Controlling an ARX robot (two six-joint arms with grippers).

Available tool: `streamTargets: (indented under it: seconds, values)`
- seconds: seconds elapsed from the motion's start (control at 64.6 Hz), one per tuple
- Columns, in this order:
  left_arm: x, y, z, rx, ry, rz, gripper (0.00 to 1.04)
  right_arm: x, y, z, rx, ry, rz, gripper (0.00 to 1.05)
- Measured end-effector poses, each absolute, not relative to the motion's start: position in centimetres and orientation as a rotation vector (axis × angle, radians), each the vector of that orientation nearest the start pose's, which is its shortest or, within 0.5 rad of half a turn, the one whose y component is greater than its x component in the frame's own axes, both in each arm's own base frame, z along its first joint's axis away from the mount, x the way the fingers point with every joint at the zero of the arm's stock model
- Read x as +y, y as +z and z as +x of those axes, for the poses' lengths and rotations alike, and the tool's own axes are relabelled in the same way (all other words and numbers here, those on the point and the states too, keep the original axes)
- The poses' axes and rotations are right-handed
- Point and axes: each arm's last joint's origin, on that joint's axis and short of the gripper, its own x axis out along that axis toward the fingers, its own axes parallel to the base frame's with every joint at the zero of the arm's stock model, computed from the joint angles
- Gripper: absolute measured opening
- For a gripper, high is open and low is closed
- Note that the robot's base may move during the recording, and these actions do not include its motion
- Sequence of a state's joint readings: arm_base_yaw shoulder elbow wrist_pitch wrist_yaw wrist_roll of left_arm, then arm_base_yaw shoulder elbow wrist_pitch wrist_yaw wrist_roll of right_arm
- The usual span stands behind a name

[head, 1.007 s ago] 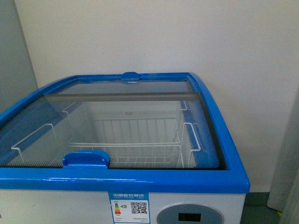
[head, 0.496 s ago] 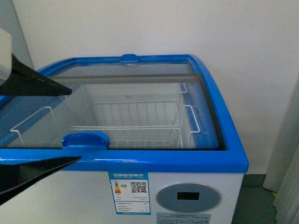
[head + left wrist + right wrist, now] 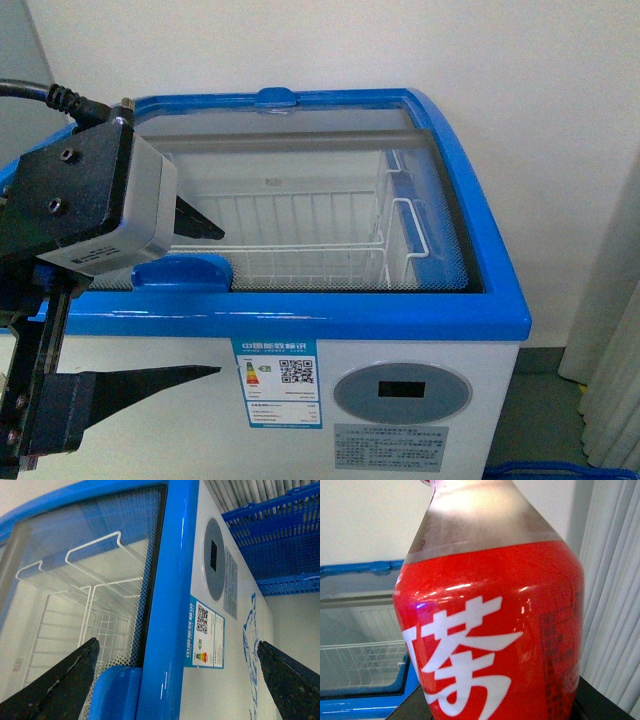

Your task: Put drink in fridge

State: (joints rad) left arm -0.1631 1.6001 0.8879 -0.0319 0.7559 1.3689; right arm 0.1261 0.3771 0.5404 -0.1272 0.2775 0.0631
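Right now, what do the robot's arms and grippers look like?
The left gripper has two black, tapered, pointed fingers, scuffed in the wrist view. Behind them sit a grey box and a black plate with screw holes; a black ribbed cable runs in above. Of the right arm's fingers only black edges show beside the drink.

- Raised and turned sideways, the left end effector [image 3: 221,302] spreads its black fingers [image 3: 195,222] wide.
- The right end effector [image 3: 500,707] clamps the drink [image 3: 490,630], only dark finger edges showing.
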Motion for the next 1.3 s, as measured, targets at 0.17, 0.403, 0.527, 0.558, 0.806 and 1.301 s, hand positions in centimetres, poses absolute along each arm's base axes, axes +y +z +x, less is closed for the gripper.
streamTargets:
  seconds: [0.17, 0.403, 0.527, 0.558, 0.806, 1.301]
  values:
    - [-6.9, 19.3, 32.8, -0.007, -1.149, 1.016, 0.97, 0.5, 30.3, 10.2, -0.04, -0.15, 0.07, 0.39]
    - [-6.2, 21.1, 34.8, -0.028, -1.098, 1.024, 0.97, 0.5, 30.3, 10.2, -0.04, -0.15, 0.07, 0.39]
    - [-5.7, 21.4, 35.6, -0.013, -1.078, 1.018, 0.97, 0.5, 30.3, 10.2, -0.04, -0.15, 0.07, 0.39]
    - [-5.6, 21.3, 35.7, -0.005, -1.078, 1.015, 0.97, 0.5, 30.3, 10.2, -0.04, -0.15, 0.07, 0.39]
    - [-5.1, 20.8, 35.6, 0.054, -1.101, 0.982, 0.97, 0.5, 30.3, 10.2, -0.04, -0.15, 0.07, 0.39]
    - [-4.8, 19.7, 37.7, 0.062, -1.053, 1.003, 0.97, 0.5, 30.3, 10.2, -0.04, -0.15, 0.07, 0.39]
